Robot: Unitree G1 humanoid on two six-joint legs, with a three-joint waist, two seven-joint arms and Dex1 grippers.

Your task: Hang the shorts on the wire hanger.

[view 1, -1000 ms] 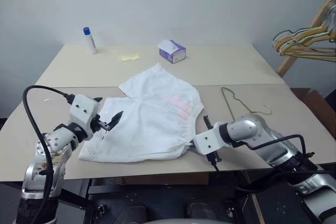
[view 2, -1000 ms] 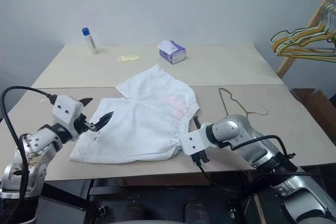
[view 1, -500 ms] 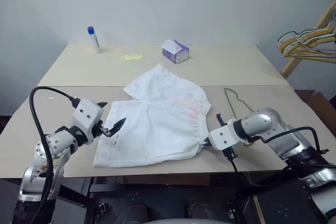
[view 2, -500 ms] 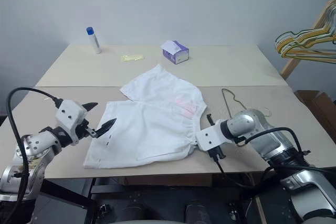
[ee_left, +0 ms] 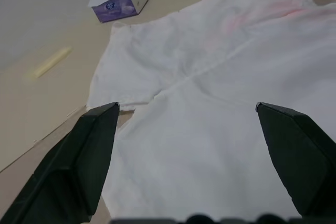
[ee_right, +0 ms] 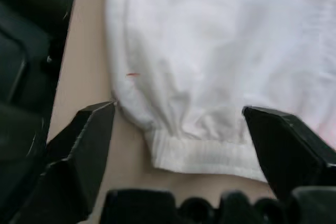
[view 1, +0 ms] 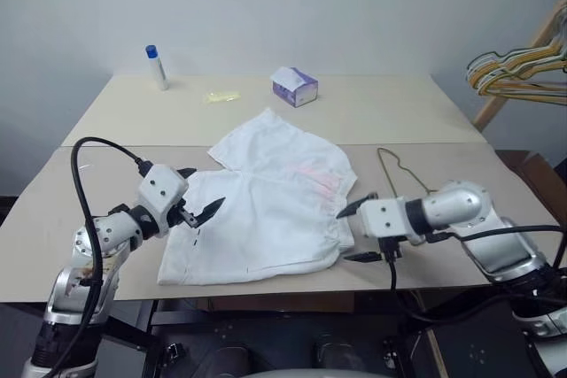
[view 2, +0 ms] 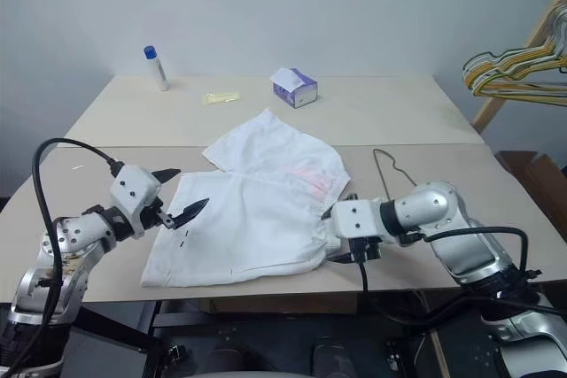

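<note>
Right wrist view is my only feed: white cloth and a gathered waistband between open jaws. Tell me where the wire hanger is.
Observer: The wire hanger lies flat on the table, just behind the right gripper, beside the waistband end of the shorts.
Operator: Report the left arm.
Observer: The left gripper hovers at the opposite, hem end of the shorts, jaws open, holding nothing.
Operator: Name anything else on the table.
Observer: A purple-and-white tissue box, a white bottle with a blue cap and a small yellow wrapper sit along the far edge, apart from the shorts.
</note>
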